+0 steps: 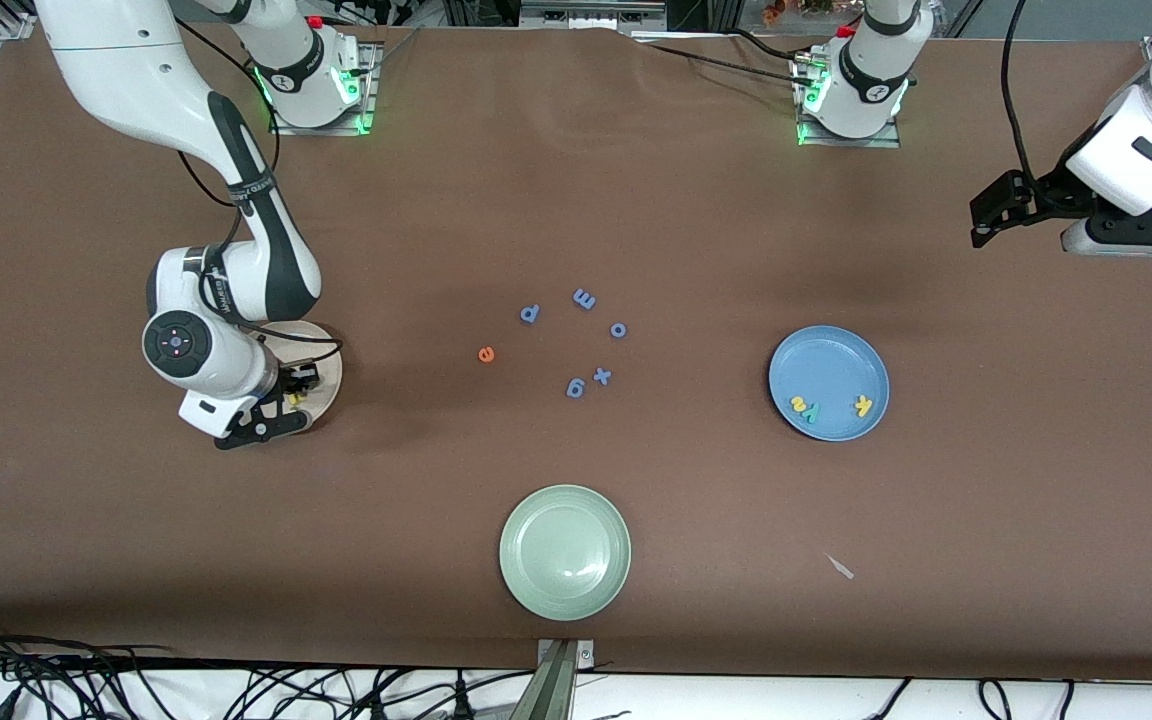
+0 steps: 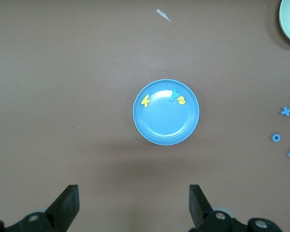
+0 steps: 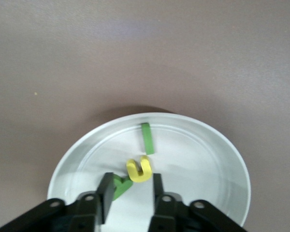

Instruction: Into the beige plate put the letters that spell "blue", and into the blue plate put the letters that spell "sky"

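Your right hand [image 1: 288,397] hung low over the beige plate [image 1: 332,352], which sat on the desk [image 1: 636,200] toward the right arm's end. In the right wrist view the hand [image 3: 132,188] had its fingers [image 3: 106,191] parted a little, with nothing pinched between them. Three letters lay in that plate [image 3: 208,159]. The yellow u [image 3: 138,169] was flat just off the fingertips. The dark green b [image 3: 120,186] lay beside it, partly hidden under one finger. The thin green l [image 3: 146,137] lay a bit apart from both, nearer the plate's rim.

The orange e [image 1: 486,354] was not in a plate. It lay on the bare desk near the middle, just beside a loose ring of periwinkle letters [image 1: 584,298], on the side toward the right arm's end.

The blue plate [image 1: 829,370] sat toward the left arm's end and held the yellow s [image 1: 798,404], the teal y [image 1: 813,410] and the yellow k [image 1: 864,404]. The s and y touched; the k lay apart from them by the rim.

Your left arm waited. Its hand [image 1: 986,215] was up over the desk at the left arm's end, spread wide and empty. Its wrist view looked down between the fingers [image 2: 67,205] at the blue plate [image 2: 164,123].

A pale green plate [image 1: 565,550] sat nearest the front camera, with nothing in it, and a small pale scrap [image 1: 841,567] lay on the desk beside it toward the left arm's end.
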Action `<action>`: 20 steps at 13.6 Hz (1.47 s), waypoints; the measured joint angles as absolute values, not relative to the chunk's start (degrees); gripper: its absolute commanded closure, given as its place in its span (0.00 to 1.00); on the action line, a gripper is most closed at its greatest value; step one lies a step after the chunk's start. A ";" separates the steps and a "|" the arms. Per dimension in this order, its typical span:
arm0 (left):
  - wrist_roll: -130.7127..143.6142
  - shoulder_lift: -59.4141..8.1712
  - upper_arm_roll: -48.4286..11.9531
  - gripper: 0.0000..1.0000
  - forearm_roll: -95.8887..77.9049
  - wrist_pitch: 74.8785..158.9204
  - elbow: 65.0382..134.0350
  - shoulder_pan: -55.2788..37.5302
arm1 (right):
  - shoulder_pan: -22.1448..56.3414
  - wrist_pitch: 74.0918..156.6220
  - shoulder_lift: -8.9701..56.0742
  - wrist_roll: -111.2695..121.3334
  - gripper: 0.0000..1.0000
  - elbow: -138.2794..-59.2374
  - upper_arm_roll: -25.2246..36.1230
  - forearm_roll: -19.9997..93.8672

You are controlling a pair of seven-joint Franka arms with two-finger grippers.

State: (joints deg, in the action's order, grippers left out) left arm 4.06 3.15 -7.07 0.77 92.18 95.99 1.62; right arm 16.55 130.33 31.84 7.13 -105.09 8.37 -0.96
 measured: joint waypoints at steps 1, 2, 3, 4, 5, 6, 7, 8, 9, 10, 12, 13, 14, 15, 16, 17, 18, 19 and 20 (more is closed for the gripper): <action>4.06 3.14 -6.89 0.00 0.77 92.18 95.99 1.62 | 16.73 129.82 31.45 5.71 0.00 -104.73 7.71 0.48; 4.06 3.13 -6.71 0.00 0.77 92.17 95.99 1.63 | 16.91 129.12 30.98 3.85 0.00 -104.07 6.55 2.48; 4.06 3.13 -6.59 0.00 0.77 92.17 95.99 1.64 | 17.26 128.63 30.56 1.30 0.00 -103.37 5.24 3.94; 4.06 3.12 -6.53 0.00 0.77 92.17 95.99 1.64 | 17.67 128.35 30.33 -2.26 0.00 -102.72 3.74 4.59; 4.06 3.12 -6.50 0.00 0.77 92.17 95.99 1.64 | 18.06 128.27 30.31 -6.16 0.00 -102.20 2.17 4.67; 4.06 3.12 -6.45 0.00 0.77 92.17 95.99 1.65 | 18.35 128.27 30.39 -9.97 0.00 -101.86 0.56 4.68; 4.06 3.11 -6.39 0.00 0.77 92.17 95.99 1.65 | 18.62 128.28 30.61 -13.64 0.00 -101.46 -0.99 4.68; 4.06 3.07 -6.30 0.00 0.77 92.17 95.99 1.65 | 19.26 128.28 31.00 -16.93 0.00 -100.97 -1.99 4.68; 4.06 2.98 -6.19 0.00 0.77 92.17 95.98 1.70 | 20.33 128.29 31.46 -19.56 0.00 -100.46 -2.43 4.68; 4.06 2.86 -6.10 0.00 0.77 92.18 95.96 1.79 | 21.81 128.38 32.03 -22.17 0.00 -99.99 -2.58 4.68; 4.06 2.51 -6.10 0.00 0.77 92.19 95.92 1.84 | 24.90 129.87 33.33 -27.75 0.00 -99.57 -2.66 4.67; 4.06 2.37 -6.11 0.00 0.77 92.20 95.90 1.84 | 26.31 130.72 34.06 -30.04 0.00 -99.56 -2.69 4.67; 4.06 2.29 -6.12 0.00 0.77 92.21 95.89 1.84 | 27.78 131.68 34.82 -32.08 0.00 -99.55 -2.71 4.67; 4.06 2.23 -6.13 0.00 0.77 92.21 95.87 1.84 | 29.02 132.48 35.57 -33.66 0.00 -99.56 -2.72 4.67; 4.06 2.19 -6.13 0.00 0.77 92.21 95.86 1.84 | 29.96 133.04 36.25 -34.42 0.00 -99.56 -2.71 4.67; 4.06 2.16 -6.13 0.00 0.77 92.21 95.83 1.84 | 30.57 133.49 36.91 -34.81 0.00 -99.56 -2.71 4.67; 4.06 2.13 -6.14 0.00 0.77 92.21 95.78 1.84 | 31.02 133.82 37.49 -34.89 0.00 -99.56 -2.71 4.67; 4.06 2.11 -6.14 0.00 0.77 92.21 95.75 1.84 | 31.37 134.02 37.96 -34.89 0.00 -99.57 -2.71 4.67; 4.06 2.09 -6.14 0.00 0.77 92.21 95.72 1.84 | 31.58 134.08 38.29 -34.89 0.00 -99.65 -2.71 4.65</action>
State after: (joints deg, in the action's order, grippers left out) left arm 4.06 2.09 -6.14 0.77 92.21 95.72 1.84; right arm 31.58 134.08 38.29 -34.89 -99.65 -2.71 4.65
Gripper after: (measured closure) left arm 0.000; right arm 0.000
